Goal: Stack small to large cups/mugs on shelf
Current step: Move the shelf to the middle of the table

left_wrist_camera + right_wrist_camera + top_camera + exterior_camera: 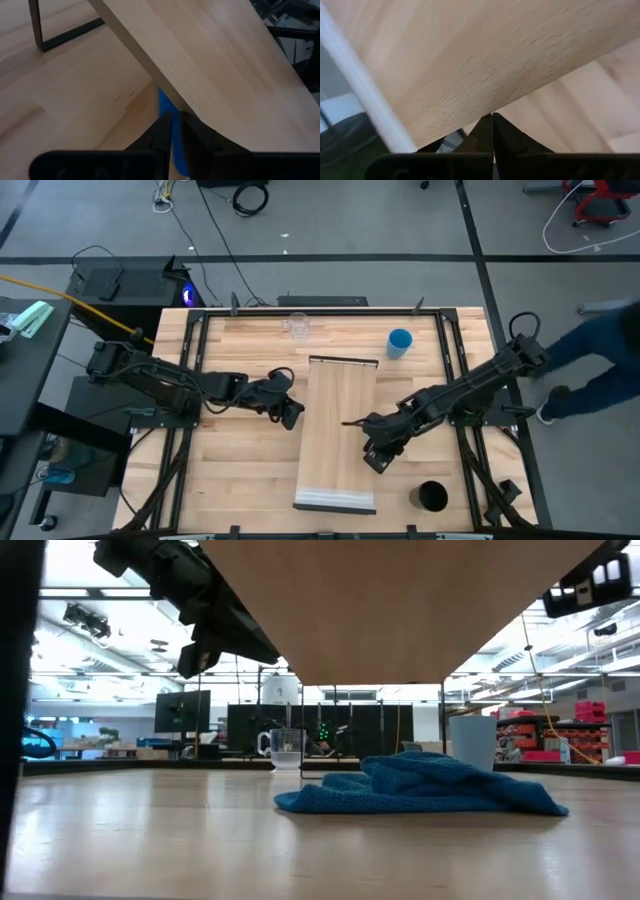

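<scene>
1. the fingers of the left gripper (pixel 291 414) sit at the left long edge of the shelf (pixel 338 430); in the left wrist view the two dark fingers (pixel 162 132) are nearly pressed together, with the board's edge just above the narrow gap and a strip of blue showing through it. whether they truly pinch the edge i cannot tell.
2. the right gripper (pixel 378 455) is at the opposite long edge; in its wrist view the fingers (pixel 485 129) are pressed together right under the board's edge, and again a real grip is not clear.
3. the shelf reads as a stiff, flat plank of pale, fine-grained wood with a light metal strip (pixel 335 500) across the near short end. in the low view its underside hangs above the tabletop, so it appears raised. i judge it rigid and fairly heavy for thin fingers, best held at both long edges near the middle.
4. under it lies a soft, rumpled blue cloth (pixel 420 787).
5. the black cup (pixel 431 497) stands near the shelf's metal end; likely sturdy, graspable at the rim.
6. farther off, the blue cup (pixel 399 342) looks smooth and light.
7. the clear cup (pixel 297 326) sits near the far table edge; probably the slipperiest and most fragile.
</scene>
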You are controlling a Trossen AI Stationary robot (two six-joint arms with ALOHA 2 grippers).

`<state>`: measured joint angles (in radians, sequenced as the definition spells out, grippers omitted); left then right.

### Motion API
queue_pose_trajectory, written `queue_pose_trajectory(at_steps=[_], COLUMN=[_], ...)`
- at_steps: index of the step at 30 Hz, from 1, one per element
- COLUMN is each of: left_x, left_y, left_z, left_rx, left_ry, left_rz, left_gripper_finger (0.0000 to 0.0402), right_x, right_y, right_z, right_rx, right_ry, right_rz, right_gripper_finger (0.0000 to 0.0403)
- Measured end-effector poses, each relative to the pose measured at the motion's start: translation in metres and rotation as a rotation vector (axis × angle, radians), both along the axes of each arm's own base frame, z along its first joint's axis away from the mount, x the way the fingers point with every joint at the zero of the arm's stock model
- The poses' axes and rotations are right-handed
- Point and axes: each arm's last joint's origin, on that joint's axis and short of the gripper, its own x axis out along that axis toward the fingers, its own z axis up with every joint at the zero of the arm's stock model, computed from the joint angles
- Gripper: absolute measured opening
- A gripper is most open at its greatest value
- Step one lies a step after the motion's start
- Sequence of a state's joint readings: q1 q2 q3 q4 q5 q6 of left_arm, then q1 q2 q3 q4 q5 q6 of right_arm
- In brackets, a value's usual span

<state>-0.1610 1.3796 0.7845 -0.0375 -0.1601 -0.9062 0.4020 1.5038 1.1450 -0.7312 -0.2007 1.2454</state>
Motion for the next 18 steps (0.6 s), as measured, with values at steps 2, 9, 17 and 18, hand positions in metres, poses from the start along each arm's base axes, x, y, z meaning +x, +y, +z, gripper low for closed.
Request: queue_pose_trajectory(at_steps=[2, 9, 17, 18], left_x=[-0.001, -0.014, -0.02, -0.021], left_y=[-0.002, -0.01, -0.032, -0.034], left_z=[0.0, 0.005, 0.012, 0.011], left_rx=[-0.008, -0.023, -0.096, -0.105], left_ry=[0.006, 0.057, 0.027, 0.03], left_rz=[-0.014, -0.035, -0.109, -0.112], left_gripper_finger=[0.0046, 0.0039, 0.0038, 0.0036], right_x=[-0.006, -0.038, -0.034, -0.033], right_y=[-0.004, -0.033, -0.104, -0.112], right_z=[0.002, 0.024, 0.026, 0.026], right_rx=[-0.046, -0.166, -0.279, -0.287], right_ry=[0.028, 0.108, 0.122, 0.126], right_rz=[-0.03, -0.19, -0.31, -0.32], right_gripper_finger=[0.0004, 0.0005, 0.0004, 0.0004])
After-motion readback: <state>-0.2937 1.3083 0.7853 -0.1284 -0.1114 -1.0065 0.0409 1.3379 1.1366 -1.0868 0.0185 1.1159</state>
